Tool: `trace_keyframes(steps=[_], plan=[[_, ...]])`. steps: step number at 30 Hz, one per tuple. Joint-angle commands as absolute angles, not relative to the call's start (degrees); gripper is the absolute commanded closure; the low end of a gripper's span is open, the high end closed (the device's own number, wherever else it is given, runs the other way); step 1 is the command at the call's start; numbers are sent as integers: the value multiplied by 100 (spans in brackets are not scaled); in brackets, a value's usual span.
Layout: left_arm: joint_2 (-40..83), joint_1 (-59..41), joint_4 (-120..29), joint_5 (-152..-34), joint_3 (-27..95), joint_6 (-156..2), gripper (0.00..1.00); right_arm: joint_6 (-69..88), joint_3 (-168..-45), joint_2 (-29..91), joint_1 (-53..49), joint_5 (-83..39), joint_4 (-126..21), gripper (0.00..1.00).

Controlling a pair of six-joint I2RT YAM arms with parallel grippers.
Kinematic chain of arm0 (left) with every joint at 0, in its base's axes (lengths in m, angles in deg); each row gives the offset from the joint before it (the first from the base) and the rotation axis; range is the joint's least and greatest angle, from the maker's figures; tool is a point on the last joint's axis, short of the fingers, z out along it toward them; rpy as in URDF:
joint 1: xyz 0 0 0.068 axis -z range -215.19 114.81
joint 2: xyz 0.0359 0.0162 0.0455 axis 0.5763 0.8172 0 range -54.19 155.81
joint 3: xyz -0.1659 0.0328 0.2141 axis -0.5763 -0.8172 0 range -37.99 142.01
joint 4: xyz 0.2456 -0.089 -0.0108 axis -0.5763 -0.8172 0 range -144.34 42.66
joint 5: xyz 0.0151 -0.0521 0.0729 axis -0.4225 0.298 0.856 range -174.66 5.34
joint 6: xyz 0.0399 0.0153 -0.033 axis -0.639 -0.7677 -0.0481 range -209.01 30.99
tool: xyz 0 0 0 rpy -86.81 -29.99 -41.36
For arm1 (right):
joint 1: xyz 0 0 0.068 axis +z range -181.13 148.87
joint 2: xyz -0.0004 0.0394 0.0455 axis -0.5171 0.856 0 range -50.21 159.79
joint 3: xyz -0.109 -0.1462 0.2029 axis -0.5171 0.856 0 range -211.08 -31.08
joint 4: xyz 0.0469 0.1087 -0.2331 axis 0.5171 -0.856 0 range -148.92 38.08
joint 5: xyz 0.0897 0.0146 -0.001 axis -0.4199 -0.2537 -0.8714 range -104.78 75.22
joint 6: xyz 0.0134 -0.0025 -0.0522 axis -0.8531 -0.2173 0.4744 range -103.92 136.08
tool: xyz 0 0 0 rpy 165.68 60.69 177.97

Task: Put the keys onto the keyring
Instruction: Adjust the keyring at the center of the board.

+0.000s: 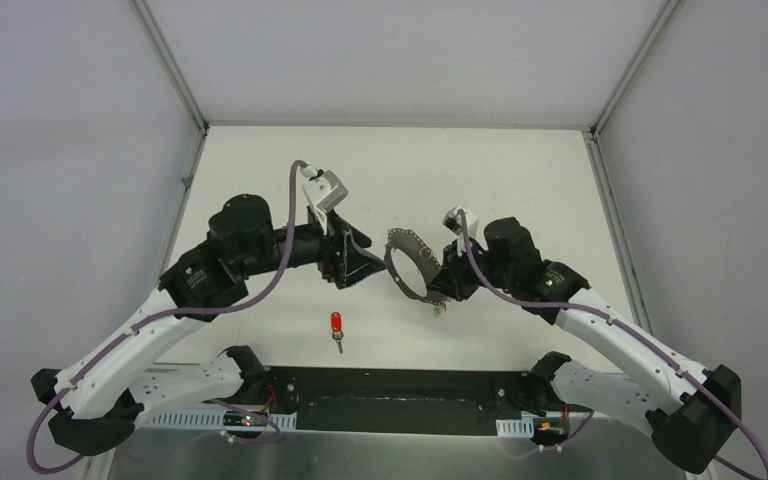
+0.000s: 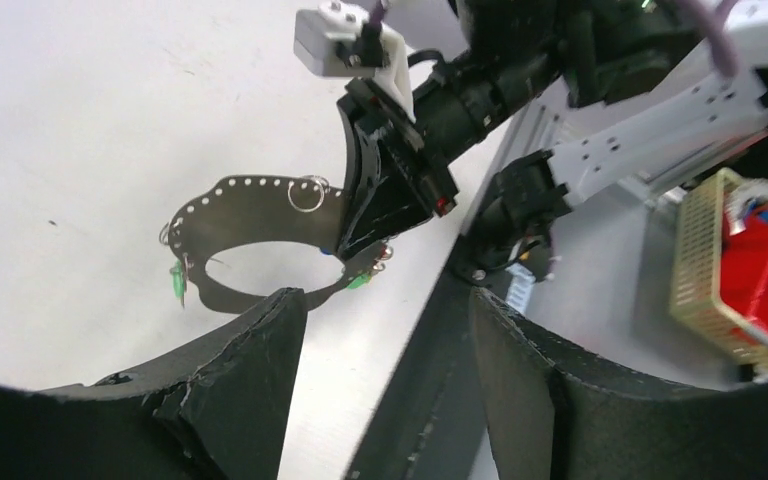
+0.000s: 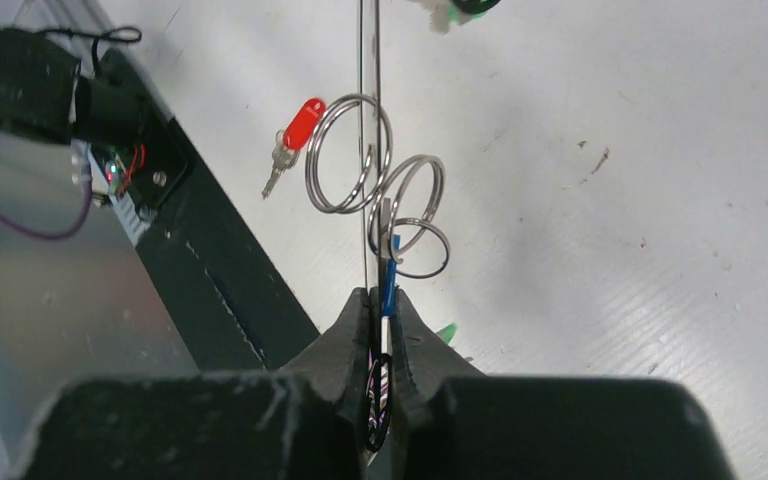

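Pinching the near-right rim of the keyring (image 2: pixel 250 205), the right gripper (image 3: pixel 380 295) has its fingers pressed together on the thin band and holds it up on edge above the table (image 1: pixel 520 180), broad face turned left toward the left gripper (image 2: pixel 388 300), whose fingers stand spread with nothing between them. From above, the ring's long axis runs far-left to near-right. It looks light and thin, probably springy, so the rim is the sensible hold. Small split rings (image 3: pixel 350 155) and green-headed keys (image 2: pixel 177 283) hang from it. A red-headed key (image 1: pixel 337 325) lies flat, near and left of the ring, head far, blade near; light and likely slick, it is best taken by the plastic head.
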State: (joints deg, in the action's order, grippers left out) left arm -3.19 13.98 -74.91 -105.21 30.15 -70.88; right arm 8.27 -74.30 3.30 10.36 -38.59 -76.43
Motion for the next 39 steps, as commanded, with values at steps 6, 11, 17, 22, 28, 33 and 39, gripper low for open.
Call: trace_keyframes(steps=[6, 11, 17, 22, 28, 33, 39], plan=[[-391, 1847, -5697, -10718, 1804, -9892, 38, -1060, -7936, 388, 1035, -2878, -7892, 100], [38, 2472, -5298, -10184, 1668, -11194, 42, -1239, -7901, 425, 1035, -3153, -7974, 100], [377, 3035, -4422, -9794, 1307, -12579, 47, -1352, -7873, 485, 1035, -3553, -7985, 100], [705, 3211, -4259, -9353, 1311, -12857, 51, -1401, -7819, 432, 1035, -3859, -7867, 100], [1011, 3285, -4259, -8848, 1340, -13091, 53, -1433, -7799, 403, 1035, -3959, -7846, 100], [1221, 3297, -4501, -8757, 1472, -13333, 54, -1442, -7816, 451, 1033, -4054, -7838, 100], [1435, 3296, -4558, -8518, 1487, -13449, 64, -1424, -7800, 457, 1035, -4090, -7824, 100]])
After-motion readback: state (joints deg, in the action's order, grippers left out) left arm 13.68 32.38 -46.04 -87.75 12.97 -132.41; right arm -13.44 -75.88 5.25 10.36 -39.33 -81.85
